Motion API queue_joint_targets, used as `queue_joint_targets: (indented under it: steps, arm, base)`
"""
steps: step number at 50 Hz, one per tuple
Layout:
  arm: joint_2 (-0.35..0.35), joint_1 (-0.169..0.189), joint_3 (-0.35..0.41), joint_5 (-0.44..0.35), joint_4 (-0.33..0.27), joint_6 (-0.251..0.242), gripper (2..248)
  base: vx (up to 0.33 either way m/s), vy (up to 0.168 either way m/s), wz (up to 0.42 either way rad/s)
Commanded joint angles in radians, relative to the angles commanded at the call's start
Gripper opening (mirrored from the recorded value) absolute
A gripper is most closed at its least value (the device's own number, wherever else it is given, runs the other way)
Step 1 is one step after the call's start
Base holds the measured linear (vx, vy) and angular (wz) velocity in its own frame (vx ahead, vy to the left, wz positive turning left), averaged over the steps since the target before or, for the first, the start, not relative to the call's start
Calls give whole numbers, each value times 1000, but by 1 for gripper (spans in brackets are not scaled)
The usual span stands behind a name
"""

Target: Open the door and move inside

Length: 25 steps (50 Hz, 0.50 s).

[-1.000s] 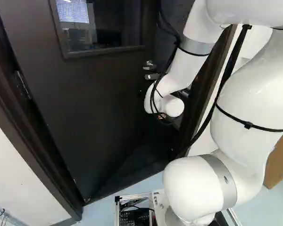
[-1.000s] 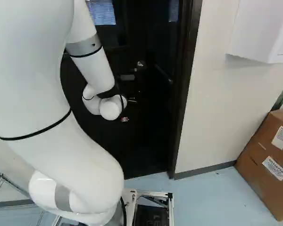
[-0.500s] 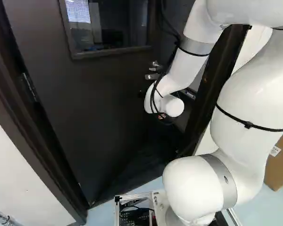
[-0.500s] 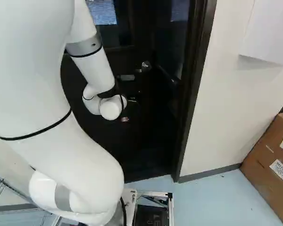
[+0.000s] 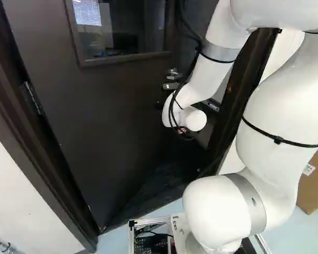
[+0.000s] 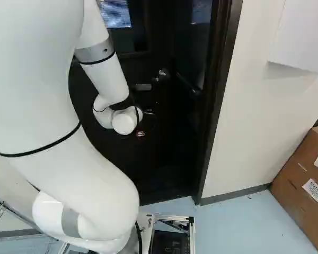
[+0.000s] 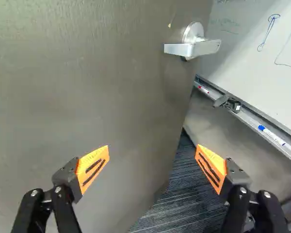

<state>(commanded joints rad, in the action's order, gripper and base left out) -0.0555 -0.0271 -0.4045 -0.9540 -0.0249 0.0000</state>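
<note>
Whiteboard [image 7: 252, 48] and dark carpet [image 7: 184, 194] show past the door [image 7: 87, 97], ajar ahead of the pincer [image 7: 153, 147], whose fingers stand wide apart. Likely heavy but free-swinging, it should be pushed near its free edge, below the handle [image 7: 193, 47].

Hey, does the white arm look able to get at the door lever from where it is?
Probably yes: the claw is open and the wrist view shows nothing in front of the door lever, though it would likely have to shift over first.
</note>
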Motion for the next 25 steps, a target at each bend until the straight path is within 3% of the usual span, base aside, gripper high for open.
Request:
queue_joint_targets:
  steps: [25]
  arm:
    - [-59,-18,-64,0,56,0,247]
  base:
    - [0,0,0]
